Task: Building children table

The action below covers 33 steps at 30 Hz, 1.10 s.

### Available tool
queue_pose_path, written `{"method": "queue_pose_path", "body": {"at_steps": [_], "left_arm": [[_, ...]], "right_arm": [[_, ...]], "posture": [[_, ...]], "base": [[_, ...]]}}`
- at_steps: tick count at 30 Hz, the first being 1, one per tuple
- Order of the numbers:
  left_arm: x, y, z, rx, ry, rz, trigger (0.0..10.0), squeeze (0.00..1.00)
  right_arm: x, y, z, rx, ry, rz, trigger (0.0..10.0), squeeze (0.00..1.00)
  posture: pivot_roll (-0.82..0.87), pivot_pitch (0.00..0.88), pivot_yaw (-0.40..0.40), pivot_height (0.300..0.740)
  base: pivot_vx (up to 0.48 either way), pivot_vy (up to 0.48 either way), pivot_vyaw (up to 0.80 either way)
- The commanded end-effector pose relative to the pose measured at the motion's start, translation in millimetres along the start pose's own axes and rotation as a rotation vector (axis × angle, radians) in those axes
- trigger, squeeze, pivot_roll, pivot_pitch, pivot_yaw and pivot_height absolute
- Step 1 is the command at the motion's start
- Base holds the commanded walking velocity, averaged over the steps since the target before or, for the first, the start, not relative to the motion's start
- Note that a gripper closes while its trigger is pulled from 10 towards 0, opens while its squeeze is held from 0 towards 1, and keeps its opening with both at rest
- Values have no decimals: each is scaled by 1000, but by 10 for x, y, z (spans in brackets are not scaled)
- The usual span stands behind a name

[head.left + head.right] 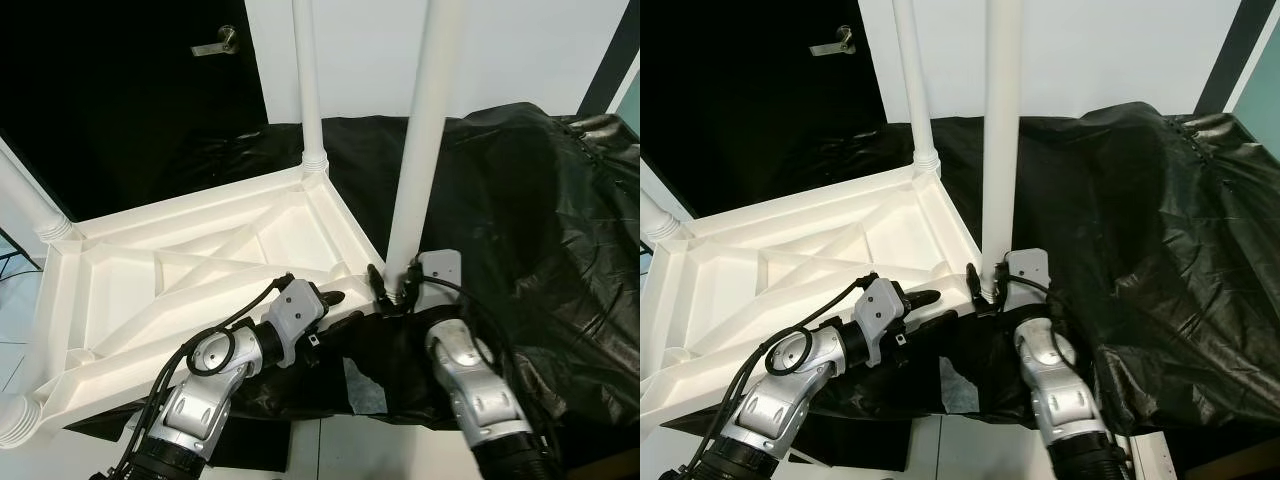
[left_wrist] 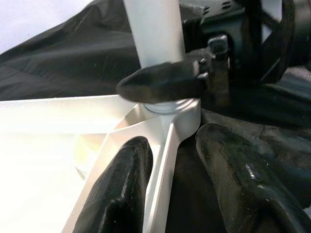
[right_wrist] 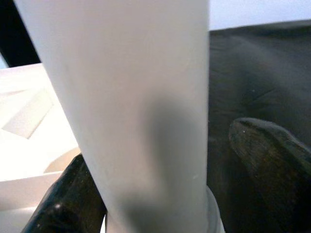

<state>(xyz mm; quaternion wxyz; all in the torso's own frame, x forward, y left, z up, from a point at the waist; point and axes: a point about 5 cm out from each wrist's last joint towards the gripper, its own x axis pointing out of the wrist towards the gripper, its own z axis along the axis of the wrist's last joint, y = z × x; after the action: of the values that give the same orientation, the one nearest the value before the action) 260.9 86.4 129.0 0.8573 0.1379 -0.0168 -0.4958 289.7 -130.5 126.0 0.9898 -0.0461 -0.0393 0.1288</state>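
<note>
My right gripper [image 1: 398, 290] is open around the base of the white table leg [image 1: 420, 140], standing upright in the near right corner of the upturned white tabletop [image 1: 190, 270] on the black sheet [image 1: 520, 210]. My left gripper [image 1: 335, 308] straddles the tabletop's near rim just left of that corner, fingers [image 2: 121, 194] apart.

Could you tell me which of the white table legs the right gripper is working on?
The leg standing at the upturned tabletop's near right corner; the right gripper brackets its base. The others stand at farther corners, untouched.
</note>
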Motion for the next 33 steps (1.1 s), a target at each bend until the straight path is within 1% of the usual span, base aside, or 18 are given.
{"method": "queue_pose_path", "body": {"at_steps": [1,2,3,5,7,9,11,16,17,18,19,21,22,23,24,29,30,33], "left_arm": [[-26,-9,-26,-10,14,12,10000,0],[-26,-9,-26,-10,14,12,10000,0],[-33,-10,-32,-9,17,8,10000,0],[-40,-1,-31,-2,22,-2,10000,0],[-37,19,-18,6,21,-3,10000,0],[-36,25,-16,7,21,-2,10000,0],[-35,35,-8,11,20,3,10000,0],[-34,42,-3,13,18,10,10000,0],[-34,43,-3,13,17,18,10000,0],[-34,43,-3,13,17,18,10000,0],[-27,34,3,10,13,30,10000,0],[-24,28,6,9,11,32,10000,0],[-22,20,8,6,10,30,10000,0],[-22,20,8,6,10,30,10000,0],[-19,9,3,5,10,26,10000,0],[-6,-10,-12,6,14,20,10000,0],[-1,-12,-16,6,15,19,10000,0],[-1,-12,-19,5,15,19,10000,0]], "right_arm": [[-28,-59,11,15,-14,1,10000,1000],[-28,-59,11,15,-14,1,10000,1000],[-37,-85,13,2,-15,58,10000,0],[-24,-122,17,-3,-12,189,10000,0],[21,-152,32,-4,-12,281,10000,0],[36,-156,36,-4,-10,305,10000,0],[89,-166,58,-10,1,392,10000,0],[150,-177,83,-30,11,458,10000,0],[199,-171,99,-52,20,503,10000,0],[199,-171,99,-52,20,503,10000,0],[286,-124,126,-94,33,592,10000,0],[303,-108,132,-107,36,619,10000,0],[313,-98,123,-125,43,637,3961,0],[313,-98,123,-125,43,637,3961,0],[315,-100,110,-135,48,658,235,0],[294,-122,68,-137,62,682,0,0],[259,-159,17,-109,75,653,0,0],[243,-170,-4,-91,80,639,0,0]], "posture": [[-48,0,57,740],[-48,0,57,740],[-47,0,63,740],[-50,0,71,740],[-38,0,69,740],[-38,0,69,740],[-25,0,57,740],[-16,0,46,740],[-13,0,44,740],[-13,0,44,740],[-3,0,38,740],[0,0,34,740],[4,0,30,740],[4,0,30,740],[5,0,29,740],[3,0,30,740],[0,0,31,740],[-6,0,36,740]], "base": [[0,0,0],[0,0,0],[0,0,0],[0,0,0],[0,0,0],[0,0,0],[0,0,0],[0,0,0],[0,0,0],[0,0,0],[0,0,0],[0,0,0],[0,0,0],[0,0,0],[0,0,0],[0,0,0],[0,0,0],[0,0,0]]}}
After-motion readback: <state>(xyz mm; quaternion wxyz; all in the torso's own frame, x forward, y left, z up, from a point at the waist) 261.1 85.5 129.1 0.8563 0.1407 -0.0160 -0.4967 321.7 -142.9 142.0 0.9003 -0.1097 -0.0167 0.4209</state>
